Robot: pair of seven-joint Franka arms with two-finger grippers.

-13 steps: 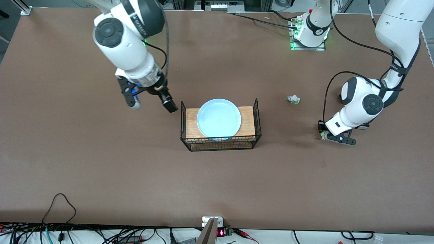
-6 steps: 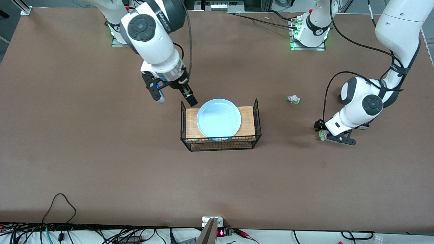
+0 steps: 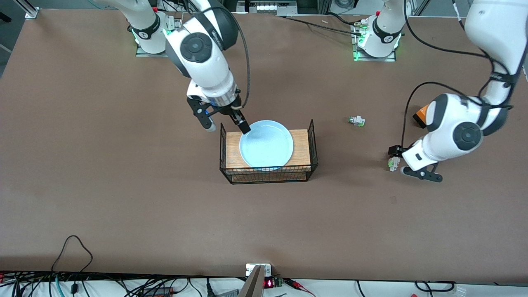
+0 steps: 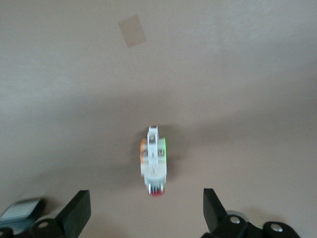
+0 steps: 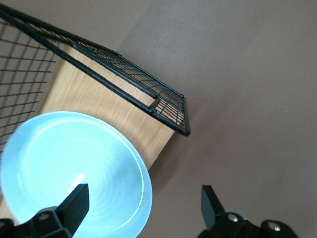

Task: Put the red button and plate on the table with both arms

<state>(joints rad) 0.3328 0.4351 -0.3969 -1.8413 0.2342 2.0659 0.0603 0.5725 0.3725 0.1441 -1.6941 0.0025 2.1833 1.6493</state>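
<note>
- The left gripper (image 3: 406, 164) hangs well above the table (image 3: 123, 185) at the left arm's end, its jaws spread wide and holding nothing.
- The red button (image 4: 154, 166) lies on the table well below those spread jaws, touching neither, its dark-red cap toward the wrist camera; in the front view it sits at about 3 o'clock from the rack.
- The right gripper (image 3: 227, 123) is open and empty over the rim of the plate (image 3: 266, 143) at about 10 o'clock, one finger over the plate, the other off the rack's end.
- The plate lies on the wood top of the wire rack (image 3: 268, 175), not yet on the table.
- A green-capped switch (image 3: 356, 121) sits apart, at roughly 2 o'clock from the rack.
- Risk: the plate is shallow and glossy, so a shallow pinch on its rim could slip; the finger also stands close to the rack's wire end wall and could snag it.
- The left fingers are already up clear of the button; its seating looks stable, though the wrist view is blurred.
- Since a second ago, the left jaws have gone from clamped on the button to fully spread, and the right gripper has travelled from over bare table to the plate's rim.
</note>
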